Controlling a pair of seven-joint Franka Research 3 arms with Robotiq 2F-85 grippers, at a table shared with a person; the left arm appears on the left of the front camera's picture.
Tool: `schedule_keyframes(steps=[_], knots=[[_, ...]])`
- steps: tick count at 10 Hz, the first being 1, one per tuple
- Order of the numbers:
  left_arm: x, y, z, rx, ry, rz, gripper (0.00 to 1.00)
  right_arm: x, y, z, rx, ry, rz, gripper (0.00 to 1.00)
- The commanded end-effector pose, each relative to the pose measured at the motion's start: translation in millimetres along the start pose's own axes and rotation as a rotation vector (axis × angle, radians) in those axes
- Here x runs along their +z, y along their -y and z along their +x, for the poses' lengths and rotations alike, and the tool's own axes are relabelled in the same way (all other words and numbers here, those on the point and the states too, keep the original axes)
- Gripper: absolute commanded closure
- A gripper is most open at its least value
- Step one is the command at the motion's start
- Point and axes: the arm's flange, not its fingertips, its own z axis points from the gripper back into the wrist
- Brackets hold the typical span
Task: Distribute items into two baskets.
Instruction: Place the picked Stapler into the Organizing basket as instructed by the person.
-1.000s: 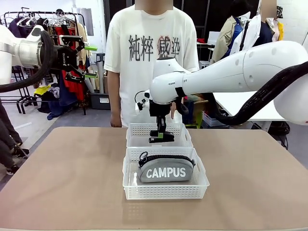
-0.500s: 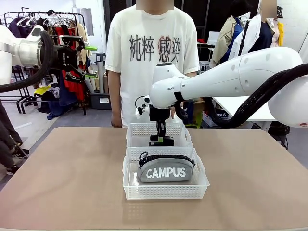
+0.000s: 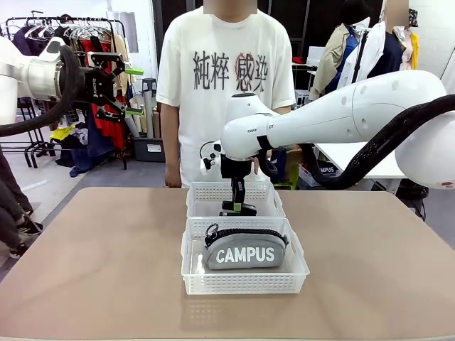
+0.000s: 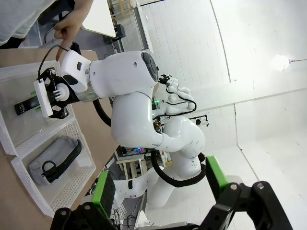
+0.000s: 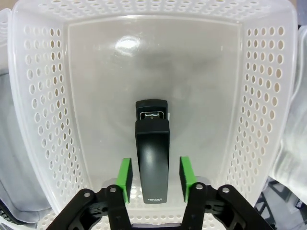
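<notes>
R end effector (image 5: 153,179) parted round the stapler in the far basket; L end effector (image 3: 128,91) idle, wide open.

On my front cam the grey fabric zippered pouch with white "CAMPUS" lettering (image 3: 245,249) lies in the near shallow white perforated plastic basket (image 3: 245,283), mid counter (image 3: 106,263). The second, alike white basket (image 3: 202,192) touches it at 12 o'clock, toward the person in the white printed T-shirt (image 3: 224,78). R wrist cam: small black stapler (image 5: 152,153) lies flat on that far basket's floor, between my green pads (image 5: 124,178), w/ a thin gap each side, so I read it as released, not gripped. L arm is up at 10 o'clock, well off the counter, fingers spread, nothing betw. them.
</notes>
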Motion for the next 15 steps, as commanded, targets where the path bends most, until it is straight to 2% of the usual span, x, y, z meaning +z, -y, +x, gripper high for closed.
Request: schedule_keyframes(steps=[1, 9, 11, 12, 15], knots=[[1, 2, -2, -0.003, 0.001, -0.003, 0.0, 9, 7, 2, 0.0, 0.012, 0.017, 0.0], [1, 2, -2, -0.003, 0.001, -0.003, 0.0, 29, 11, -6, -0.027, 0.052, 0.036, 0.0], [1, 2, -2, -0.003, 0.001, -0.003, 0.0, 33, 9, -4, -0.043, 0.036, 0.022, 0.0], [1, 2, -2, -0.003, 0.001, -0.003, 0.0, 22, 8, -6, -0.038, 0.036, 0.014, 0.0], [1, 2, -2, -0.003, 0.001, -0.003, 0.0, 22, 8, -6, -0.038, 0.036, 0.014, 0.0]])
